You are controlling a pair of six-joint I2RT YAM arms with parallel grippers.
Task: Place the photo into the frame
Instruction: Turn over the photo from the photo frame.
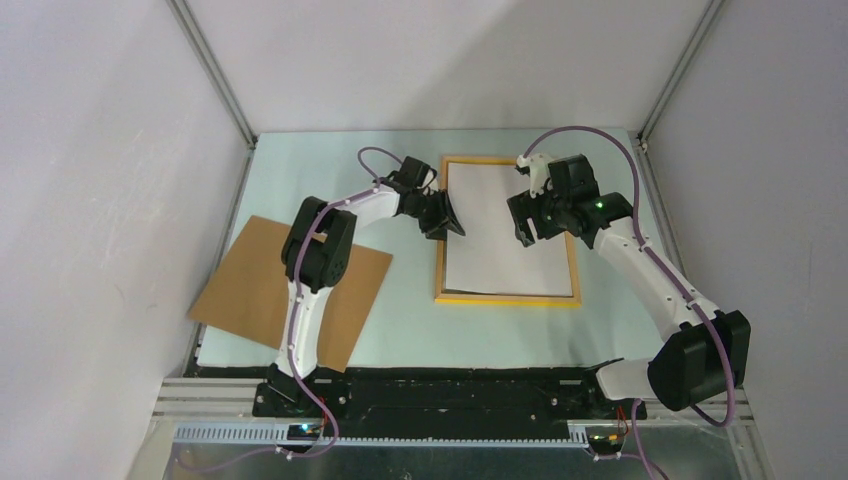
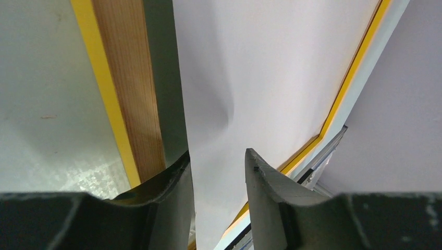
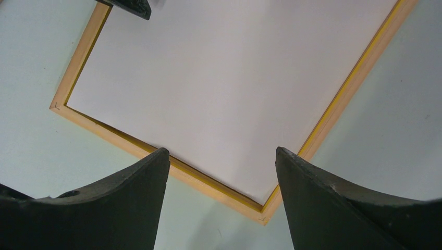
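Observation:
The frame [image 1: 505,299], with thin yellow-orange wooden edges, lies flat on the table at centre right. The photo [image 1: 505,225] lies inside it, showing only a plain white side. My left gripper [image 1: 450,222] is at the frame's left edge. In the left wrist view its jaws [image 2: 218,156] stand apart, open, with the photo's [image 2: 260,78] left margin running between them beside the wooden rail [image 2: 125,94]. My right gripper [image 1: 524,232] hovers over the photo's right half. It is open [image 3: 221,151] and empty, above a frame corner [image 3: 263,211].
A plain brown backing board [image 1: 250,280] lies on the table at the left, partly under the left arm. Grey walls with metal posts enclose the back and sides. The frame's right edge lies near the table's right border.

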